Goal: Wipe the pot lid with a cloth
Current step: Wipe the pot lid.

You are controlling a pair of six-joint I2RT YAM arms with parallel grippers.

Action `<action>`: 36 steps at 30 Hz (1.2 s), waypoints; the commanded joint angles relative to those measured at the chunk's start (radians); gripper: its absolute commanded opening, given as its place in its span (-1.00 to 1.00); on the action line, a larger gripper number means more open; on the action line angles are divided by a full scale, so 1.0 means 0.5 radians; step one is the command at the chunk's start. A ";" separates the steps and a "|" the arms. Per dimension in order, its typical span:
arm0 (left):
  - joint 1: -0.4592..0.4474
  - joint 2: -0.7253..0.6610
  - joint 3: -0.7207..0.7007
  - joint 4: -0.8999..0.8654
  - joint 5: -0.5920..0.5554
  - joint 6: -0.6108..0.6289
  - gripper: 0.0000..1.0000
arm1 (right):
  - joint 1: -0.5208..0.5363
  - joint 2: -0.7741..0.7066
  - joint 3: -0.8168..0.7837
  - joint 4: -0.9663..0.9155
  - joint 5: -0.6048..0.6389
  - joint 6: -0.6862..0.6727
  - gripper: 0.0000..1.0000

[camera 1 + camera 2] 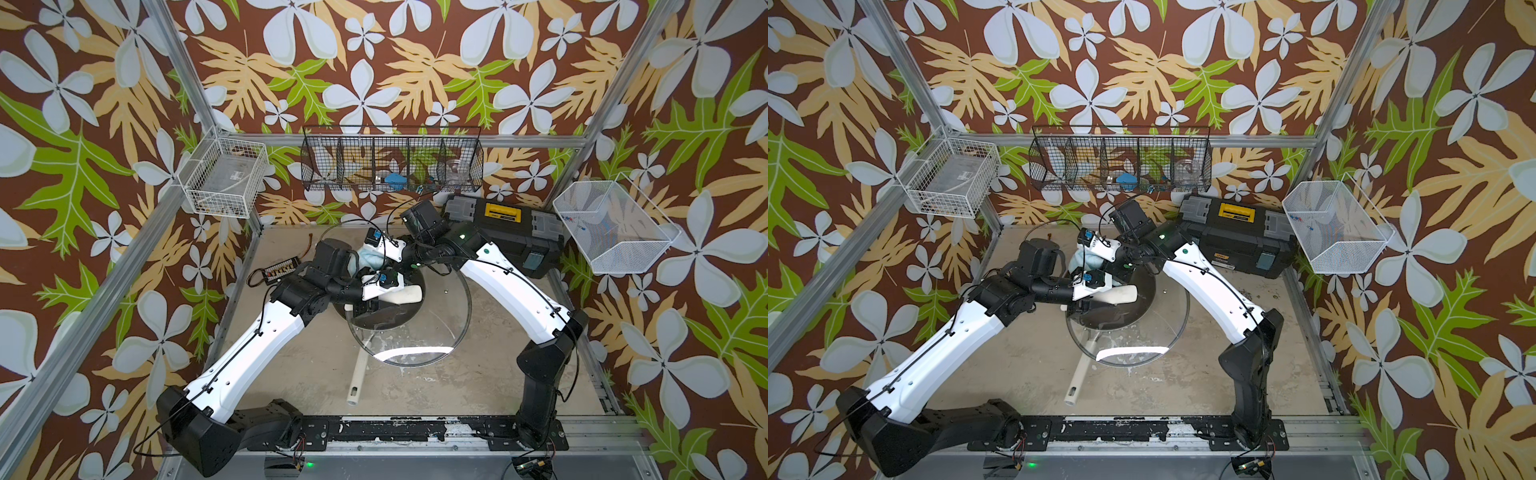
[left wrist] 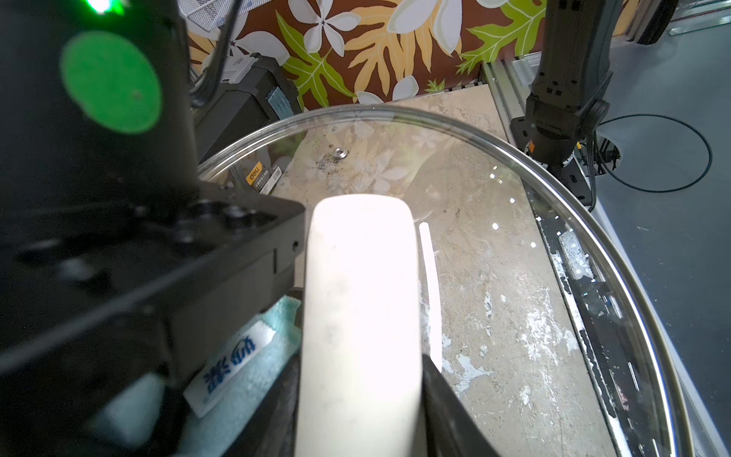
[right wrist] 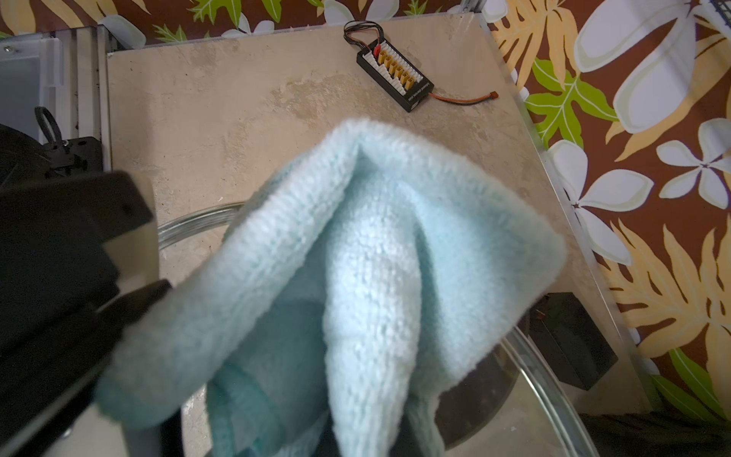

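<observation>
While the left gripper (image 1: 371, 306) was clamped on the cream handle (image 1: 401, 296) of the pot lid (image 1: 440, 328), the lid sat over the middle of the tabletop (image 1: 291, 365). It was above the dark frying pan (image 1: 399, 319). The glass was clear of the pan. Both top views showed the same grip (image 1: 1088, 305) on the handle (image 1: 1121, 296). In the left wrist view the handle (image 2: 360, 316) ran straight out between the jaws, with the tabletop visible through the glass (image 2: 514, 257).

Right gripper (image 1: 374, 254) was closed on the cloth (image 1: 369, 261), light blue and bunched up, on the far side of the lid from the robot's base. In the left wrist view the cloth (image 2: 245, 376) lay just beside the handle, tag facing up. In the right wrist view it (image 3: 375, 257) filled most of the frame and hid the jaws, with the lid's rim (image 3: 553, 380) showing under it.

The pan's long cream handle (image 1: 358, 380) stuck out toward the robot from under the lid. Black toolbox (image 1: 503, 232) stood at the far right. A small connector board (image 3: 395, 77) lay far left, well apart from the lid.
</observation>
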 commanded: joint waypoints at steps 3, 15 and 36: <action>-0.004 -0.059 -0.009 0.381 0.091 0.004 -1.00 | -0.083 -0.116 -0.127 -0.082 0.128 -0.010 -1.00; -0.001 -0.140 -0.085 0.508 -0.016 -0.071 -1.00 | -0.401 -0.581 -0.684 0.072 0.077 0.002 -1.00; 0.015 -0.071 -0.091 0.969 -0.658 -0.713 -1.00 | -0.450 -1.031 -1.312 0.313 -0.084 0.127 -1.00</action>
